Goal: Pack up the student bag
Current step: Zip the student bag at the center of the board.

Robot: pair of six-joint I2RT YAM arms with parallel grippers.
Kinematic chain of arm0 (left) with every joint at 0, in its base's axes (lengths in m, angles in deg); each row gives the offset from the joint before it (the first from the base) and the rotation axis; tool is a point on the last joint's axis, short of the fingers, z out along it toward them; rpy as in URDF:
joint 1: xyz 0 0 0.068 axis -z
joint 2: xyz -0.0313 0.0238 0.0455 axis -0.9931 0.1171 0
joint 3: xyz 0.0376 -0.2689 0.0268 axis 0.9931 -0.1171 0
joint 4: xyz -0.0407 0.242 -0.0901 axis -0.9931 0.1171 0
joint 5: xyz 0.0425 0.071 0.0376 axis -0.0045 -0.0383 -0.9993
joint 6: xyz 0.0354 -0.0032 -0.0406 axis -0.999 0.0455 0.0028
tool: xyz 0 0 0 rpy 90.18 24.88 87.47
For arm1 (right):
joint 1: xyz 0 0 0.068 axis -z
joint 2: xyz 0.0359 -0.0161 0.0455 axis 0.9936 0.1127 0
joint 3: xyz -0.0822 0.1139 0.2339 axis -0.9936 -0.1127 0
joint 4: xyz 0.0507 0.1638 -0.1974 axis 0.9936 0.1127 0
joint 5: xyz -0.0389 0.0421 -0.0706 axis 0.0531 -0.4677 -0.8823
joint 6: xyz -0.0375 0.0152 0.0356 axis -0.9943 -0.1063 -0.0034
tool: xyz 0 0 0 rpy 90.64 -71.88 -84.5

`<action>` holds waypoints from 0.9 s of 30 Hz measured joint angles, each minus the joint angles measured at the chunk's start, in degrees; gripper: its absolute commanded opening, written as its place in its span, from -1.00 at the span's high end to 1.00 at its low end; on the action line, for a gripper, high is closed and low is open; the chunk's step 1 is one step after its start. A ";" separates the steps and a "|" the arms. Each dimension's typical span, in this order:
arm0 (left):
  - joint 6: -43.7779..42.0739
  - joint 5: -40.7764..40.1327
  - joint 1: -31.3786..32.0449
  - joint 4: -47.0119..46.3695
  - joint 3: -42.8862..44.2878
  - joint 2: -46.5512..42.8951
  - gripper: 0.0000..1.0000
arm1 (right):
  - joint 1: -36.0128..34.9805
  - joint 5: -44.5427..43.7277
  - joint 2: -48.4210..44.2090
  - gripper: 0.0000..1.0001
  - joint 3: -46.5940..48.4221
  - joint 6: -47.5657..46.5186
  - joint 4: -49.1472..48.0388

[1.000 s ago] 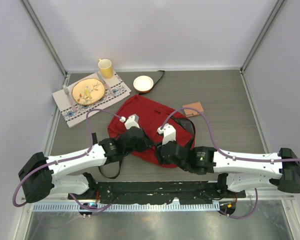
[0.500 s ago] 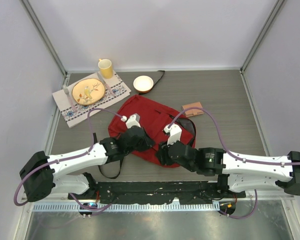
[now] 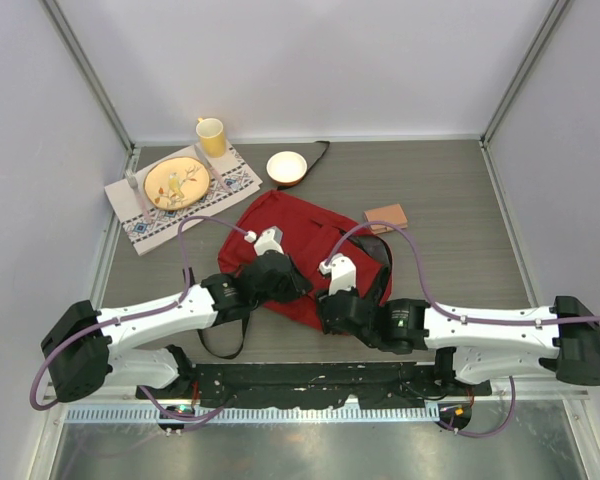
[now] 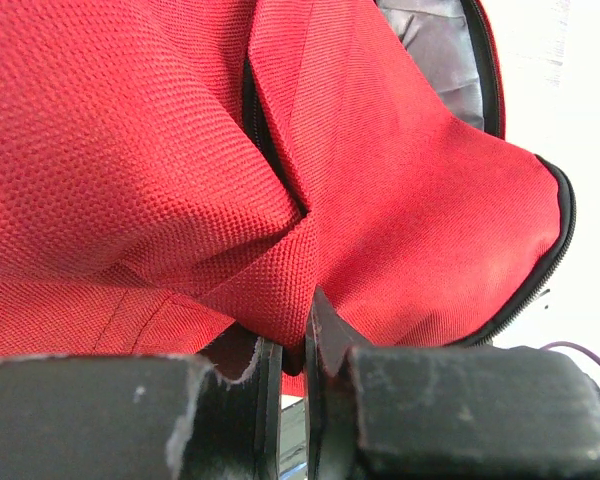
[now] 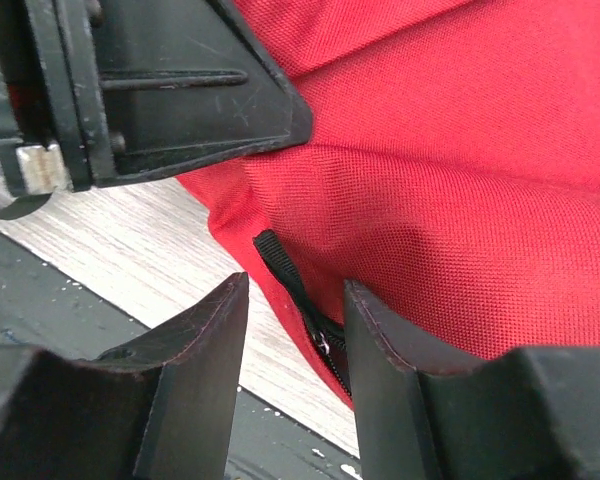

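From above, your student bag (image 3: 300, 220) lies mid-way across the table (image 3: 450, 190), with both arms at its near edge. In the left wrist view, the left gripper (image 4: 306, 335) is pinched on a thin fold of red fabric. Pull hard and it could slip free. In the right wrist view, the right gripper (image 5: 295, 300) stands apart around the black zipper tab (image 5: 278, 262). Close off-centre and you may catch cloth instead.

The grey table (image 3: 450, 200) carries the student bag (image 3: 300, 225), a patterned cloth (image 3: 235, 185), a white bowl (image 3: 286, 166) and a small brown pad (image 3: 387, 216).
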 measured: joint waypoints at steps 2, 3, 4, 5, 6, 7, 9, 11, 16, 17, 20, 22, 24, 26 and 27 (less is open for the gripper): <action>-0.02 0.15 0.00 -0.02 0.02 0.00 1.00 | 0.00 -1.01 0.83 0.05 0.00 -0.37 -0.09; -0.02 0.22 0.00 -0.02 0.02 0.00 1.00 | -0.02 -1.49 1.11 0.06 0.00 -0.46 -0.11; 0.00 0.26 0.00 -0.02 0.02 0.00 1.00 | -0.09 -2.01 1.44 0.11 0.02 -0.57 -0.13; -0.02 0.28 0.00 -0.02 0.02 0.00 1.00 | -0.11 -2.60 1.70 0.17 0.02 -0.63 -0.17; 0.00 0.31 0.00 -0.04 0.02 0.00 1.00 | -0.11 -3.10 1.88 0.22 0.02 -0.72 -0.17; -0.02 0.31 0.00 -0.04 0.02 0.00 1.00 | -0.11 -3.56 2.03 0.38 0.02 -0.81 -0.15; -0.02 0.31 0.00 -0.04 0.02 0.00 1.00 | -0.11 -4.42 2.29 0.65 0.02 -1.18 -0.13; 0.00 0.35 0.00 -0.07 0.02 0.00 1.00 | -0.11 -4.81 2.56 0.81 0.04 -1.40 -0.20; 0.00 0.50 -0.02 -0.09 0.02 0.02 1.00 | -0.13 -5.18 2.84 0.98 0.04 -1.09 -0.70; 0.00 0.50 -0.04 -0.09 0.02 0.02 1.00 | -0.22 -5.25 2.78 0.98 0.04 -0.96 -0.68; 0.00 0.52 -0.07 -0.11 0.02 0.02 1.00 | -0.22 -5.51 1.49 0.98 -0.24 -0.24 -0.68; 0.02 0.55 -0.07 -0.13 0.02 0.02 1.00 | -0.22 -5.84 -0.37 0.98 -0.87 0.70 -0.74; 0.04 0.70 -0.04 -0.17 0.00 -0.11 1.00 | -0.24 -6.54 -2.86 0.99 -1.86 1.97 -0.81; 0.04 0.61 -0.04 0.02 -0.17 -0.66 1.00 | -0.28 -7.56 -5.05 0.98 -3.06 3.41 -0.61; 0.07 0.48 -0.04 0.22 -0.57 -1.29 1.00 | -0.28 -8.13 -6.10 0.98 -3.85 4.26 -0.24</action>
